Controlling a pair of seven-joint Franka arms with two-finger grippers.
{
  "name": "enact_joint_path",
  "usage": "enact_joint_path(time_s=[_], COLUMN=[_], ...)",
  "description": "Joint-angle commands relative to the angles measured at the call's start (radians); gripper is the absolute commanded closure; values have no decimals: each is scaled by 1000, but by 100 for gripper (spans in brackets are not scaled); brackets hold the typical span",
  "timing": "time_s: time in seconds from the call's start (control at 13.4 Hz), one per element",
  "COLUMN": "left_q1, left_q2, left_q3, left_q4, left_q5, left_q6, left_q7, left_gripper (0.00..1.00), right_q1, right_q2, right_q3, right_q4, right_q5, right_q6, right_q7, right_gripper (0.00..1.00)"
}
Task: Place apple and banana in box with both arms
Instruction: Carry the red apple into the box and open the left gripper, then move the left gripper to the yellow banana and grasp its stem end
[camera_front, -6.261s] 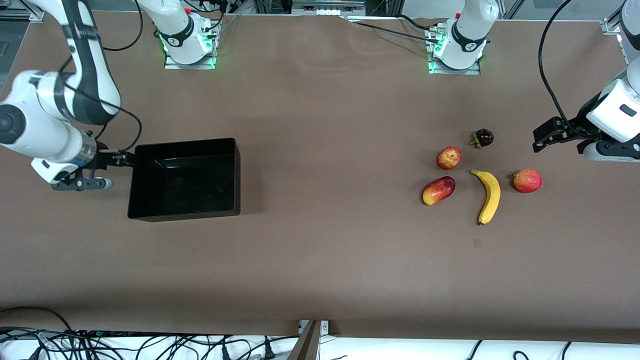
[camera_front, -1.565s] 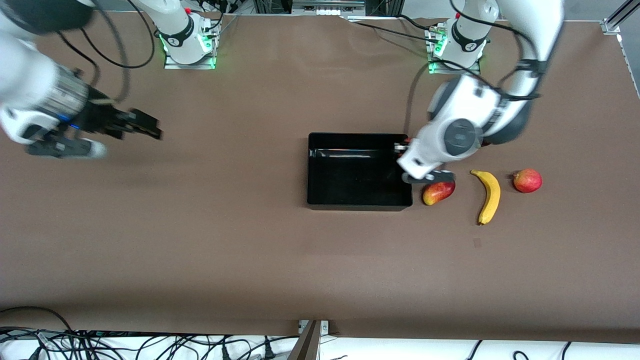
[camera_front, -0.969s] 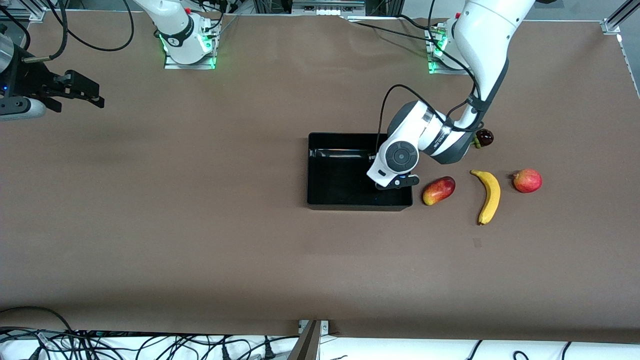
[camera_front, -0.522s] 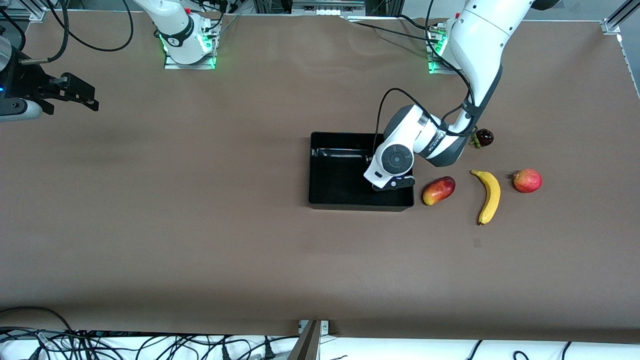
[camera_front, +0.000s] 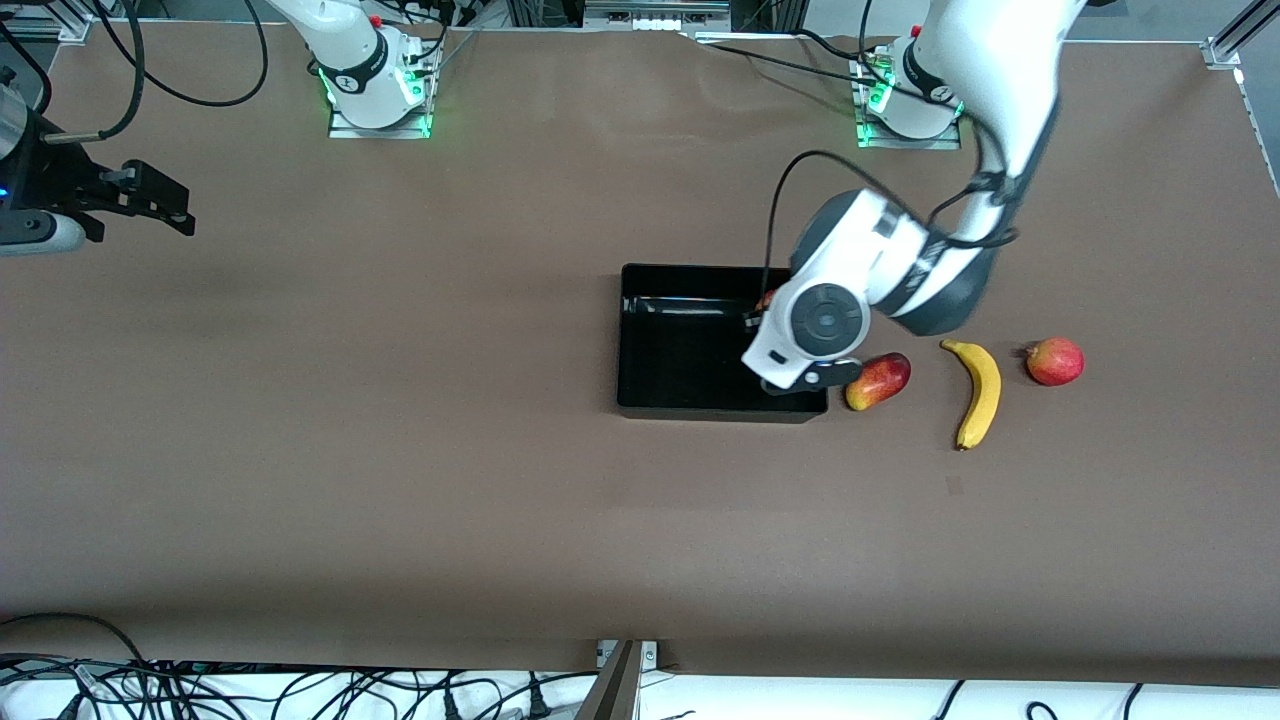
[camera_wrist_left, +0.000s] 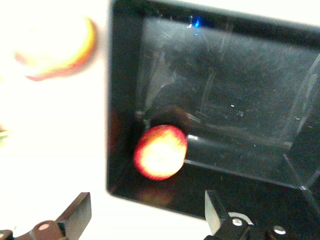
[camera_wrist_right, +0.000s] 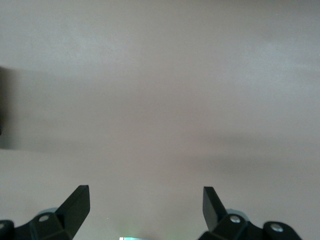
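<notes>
Since half a second back, the left arm's wrist has lifted and swung toward the mango-like fruit, and the small round red-and-yellow apple (camera_wrist_left: 160, 158) is now lying loose in the glossy black rectangular plastic box (camera_front: 640, 395), tucked into a corner, touching nothing but the bin. Left claw (camera_wrist_left: 145, 212) hangs over that corner with its fingers spread wide, nothing between them. Just beside the box, toward the left arm's end of the bench, sits the oval red-yellow mango-like fruit (camera_front: 878, 380), then the curved yellow banana (camera_front: 978, 391) with dark tips, then the pinkish-red round fruit (camera_front: 1055, 361) with a small nub. Right claw (camera_front: 150, 196) is waiting way off over bare brown bench (camera_front: 400, 500) at the right arm's end, fingers spread too and holding nothing.
</notes>
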Motion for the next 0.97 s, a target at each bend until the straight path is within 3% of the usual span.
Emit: enact_joint_path(time_s=[0.0,0.15,0.3,0.52,0.67,0.89], left_q1=[138,257,340,432,464,512], left_q2=[14,26,43,122,144,135], left_q3=[10,9,9,9,9,10], left_q4=[82,81,73,56,-11,-218], left_q5=[19,80,213,232,231,235], left_q6=[-75,-72,-28,131,260,525], left_q7=[32,203,451,728,865,934], left_gripper=[0,0,0,0,0,0], right_q1=[-19,-18,-7,-7,-7,7], right_q2=[21,22,24,24,24,24], right_q3=[20,23,23,23,23,28], right_q4=[29,43,43,43,43,44], right_q5=[-25,-14,-23,-25,-19,-20], right_q6=[-3,3,46,49,51,55], right_q7=[-14,-7,-19,-11,-7,-6], right_gripper=[0,0,0,0,0,0])
